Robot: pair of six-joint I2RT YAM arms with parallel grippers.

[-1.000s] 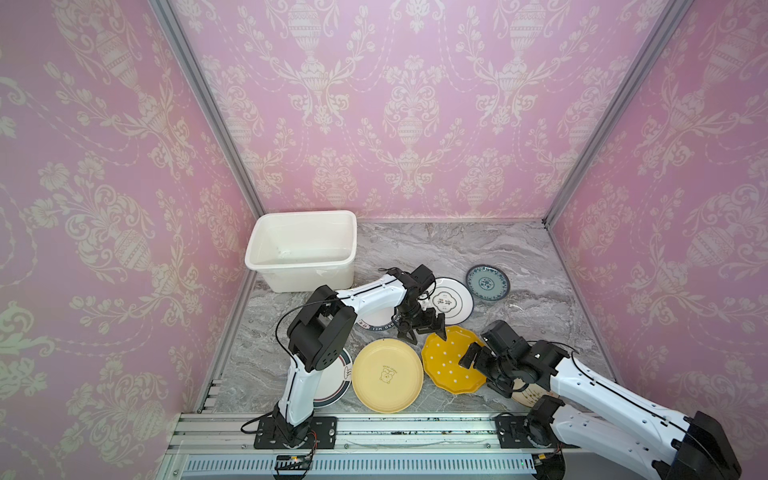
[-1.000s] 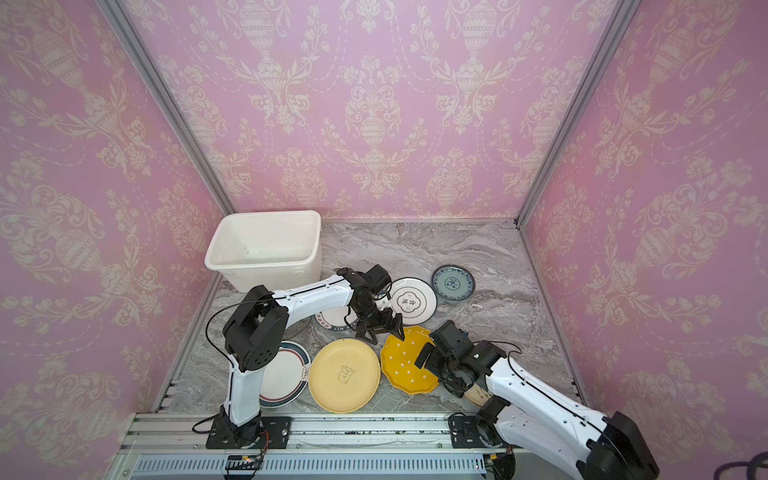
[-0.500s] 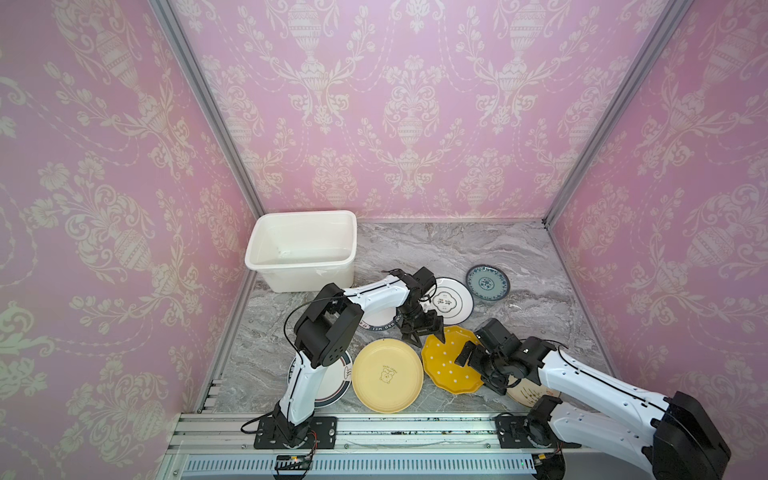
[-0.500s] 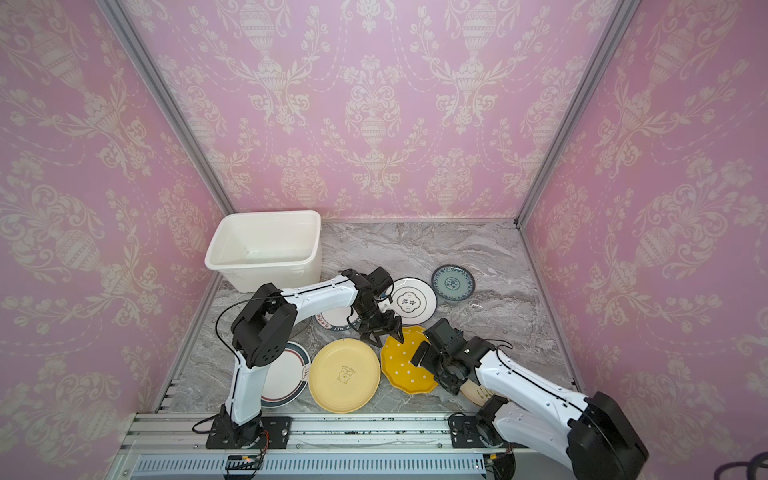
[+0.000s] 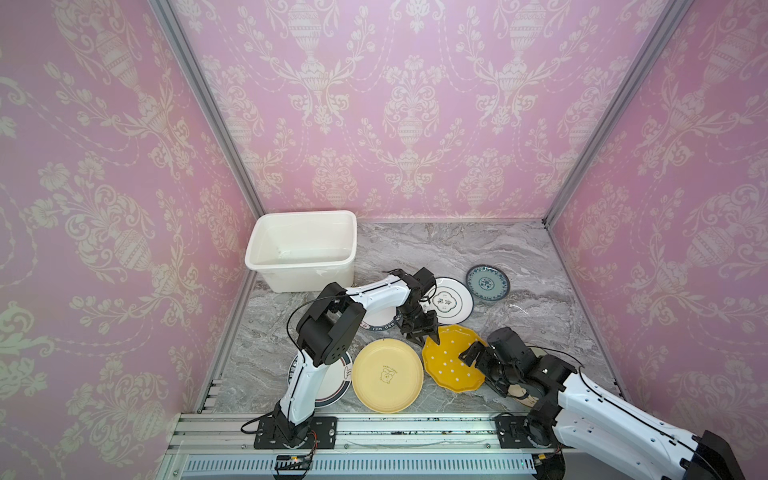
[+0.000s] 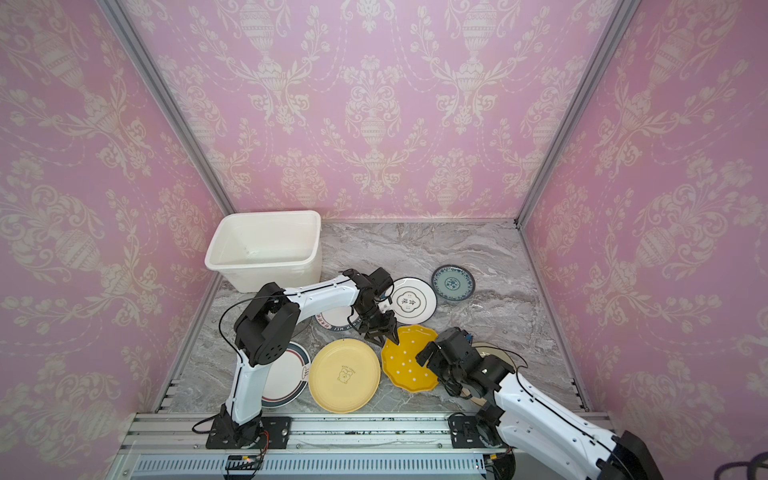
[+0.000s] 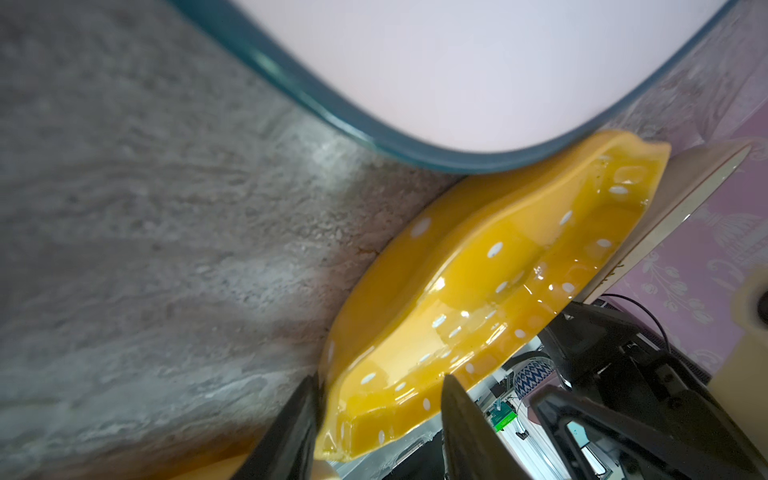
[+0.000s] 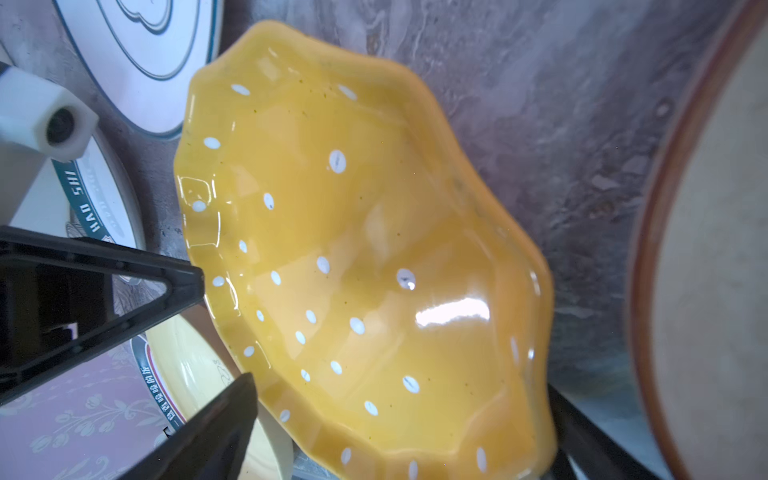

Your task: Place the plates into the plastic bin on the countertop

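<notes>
**Left wrist view: my gripper straddles the dotted plate's rim**

Left wrist view shows my left gripper (image 7: 380, 376) set over the scalloped edge of the dotted yellow plate (image 7: 498, 270). One finger (image 7: 299, 415) is against the outside of the rim and the other stands over the inside. The jaws are drawn in around that edge, but I cannot tell whether they have pinched it.

In both top views this plate (image 5: 451, 365) lies on the table (image 5: 457, 257) near the front. It sits between the plain yellow plate (image 5: 386, 374) and my right gripper (image 5: 468, 356). Its far edge meets the white dark-rimmed plate (image 5: 451, 301).

In the right wrist view my right gripper (image 8: 401, 382) is spread wide with the dotted plate's near edge between its fingers. I cannot tell if they touch it. The cream plate (image 8: 706, 291) lies just beside.

The plastic bin (image 5: 307, 276) stands at the back left of the table, well apart from these plates. The blue-patterned plate (image 5: 487, 283) lies on the table farther back.
</notes>
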